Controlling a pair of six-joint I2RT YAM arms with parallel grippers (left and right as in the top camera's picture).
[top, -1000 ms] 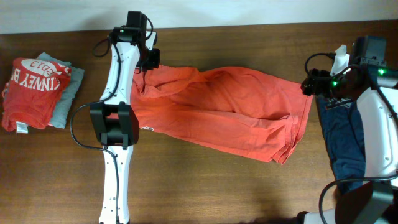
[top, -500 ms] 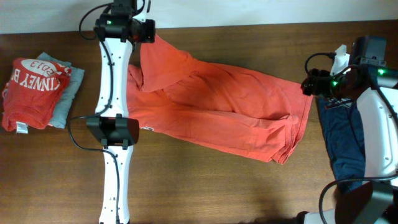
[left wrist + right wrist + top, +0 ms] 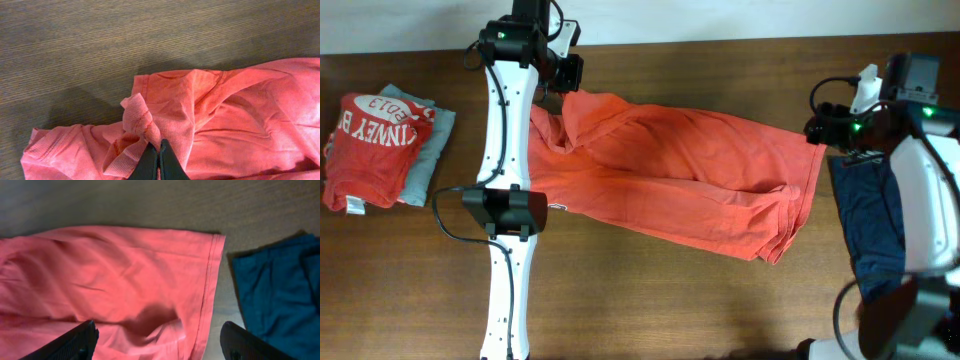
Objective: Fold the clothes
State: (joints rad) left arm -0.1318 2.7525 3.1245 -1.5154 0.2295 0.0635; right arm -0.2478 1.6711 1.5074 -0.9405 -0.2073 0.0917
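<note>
Left gripper (image 3: 159,148) pinches orange shirt (image 3: 690,180) (bunched fold); right gripper (image 3: 157,337) spread wide

The overhead camera hangs high above and looks straight down, far enough off to take in the whole orange-red cotton garment (image 3: 690,180) spread across the dark brown wooden surface (image 3: 670,310). The left wrist camera sits just behind the left end effector (image 3: 158,151) and peers down from very close at the garment's bunched left end. Fabric fills the lower part of its view, with bare wood beyond. The right wrist camera looks down from a little higher over the garment's right hem, past the right end effector (image 3: 157,327). With the overhead view it shares that hem and the dark blue fabric piece (image 3: 272,290) just beside the garment.
</note>
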